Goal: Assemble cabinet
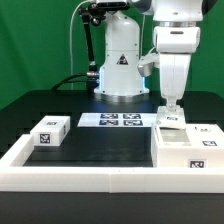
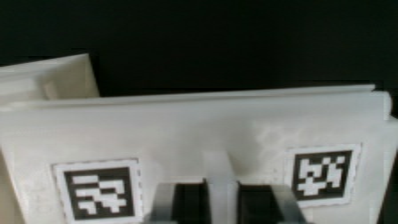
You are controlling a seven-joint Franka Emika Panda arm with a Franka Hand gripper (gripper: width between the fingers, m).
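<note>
The cabinet (image 1: 187, 146), a white box-shaped body of tagged pieces, stands at the exterior view's right, inside the white border frame. My gripper (image 1: 172, 110) points straight down onto its far top edge. In the wrist view the cabinet's white top (image 2: 214, 125) fills the lower part of the picture, with one tag (image 2: 98, 188) and another tag (image 2: 320, 170) on it. My gripper (image 2: 222, 203) stands between the tags. Its dark fingers (image 2: 180, 204) are close together, with a thin strip of the white piece between them. A separate white tagged piece (image 1: 50, 132) lies at the exterior view's left.
The marker board (image 1: 122, 121) lies flat at the back middle, in front of the arm's white base (image 1: 120, 60). The low white border frame (image 1: 90, 178) runs along the front and sides of the black table. A second white piece (image 2: 45, 80) shows behind the cabinet top.
</note>
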